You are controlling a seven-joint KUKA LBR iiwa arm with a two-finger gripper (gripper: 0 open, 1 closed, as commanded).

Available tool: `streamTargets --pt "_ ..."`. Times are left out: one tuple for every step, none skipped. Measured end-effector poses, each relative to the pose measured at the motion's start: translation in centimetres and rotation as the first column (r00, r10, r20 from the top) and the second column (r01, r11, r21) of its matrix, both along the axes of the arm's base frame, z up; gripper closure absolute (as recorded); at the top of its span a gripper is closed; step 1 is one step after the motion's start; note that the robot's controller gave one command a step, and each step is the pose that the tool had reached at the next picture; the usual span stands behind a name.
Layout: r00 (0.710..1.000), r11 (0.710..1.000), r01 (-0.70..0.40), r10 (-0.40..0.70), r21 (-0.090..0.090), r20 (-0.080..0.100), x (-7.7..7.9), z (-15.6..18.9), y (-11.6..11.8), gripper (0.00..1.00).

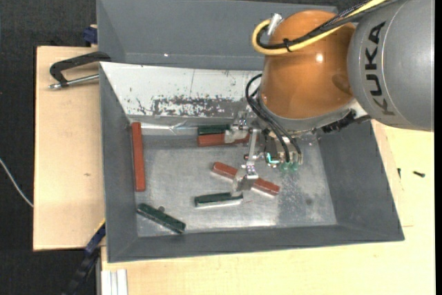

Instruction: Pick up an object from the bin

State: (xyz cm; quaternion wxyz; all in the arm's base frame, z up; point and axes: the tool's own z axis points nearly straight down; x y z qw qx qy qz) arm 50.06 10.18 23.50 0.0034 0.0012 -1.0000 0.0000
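Note:
My gripper (pixel 246 175) hangs low over the middle of the bin floor, below the orange wrist cover. Its tip is right at a flat red bar (pixel 226 170) that lies slanted there, with the bar's other end (pixel 268 186) showing to the right of the tip. Whether it touches the bar I cannot tell. Just in front of the tip lies a dark green bar with a silvery top (pixel 217 200). Behind the gripper, by the back wall, rests a red-brown bar with a dark green bar along its back side.
A long red-brown bar (pixel 139 156) lies along the left wall. A dark green bar (pixel 161 217) sits slanted in the front left corner. The arm and its orange cover hang over the bin's right rear part.

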Motion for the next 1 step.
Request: streamTargets --pt "1.000 1.000 0.002 -0.002 0.001 0.006 0.09 0.34 -0.07 0.00"
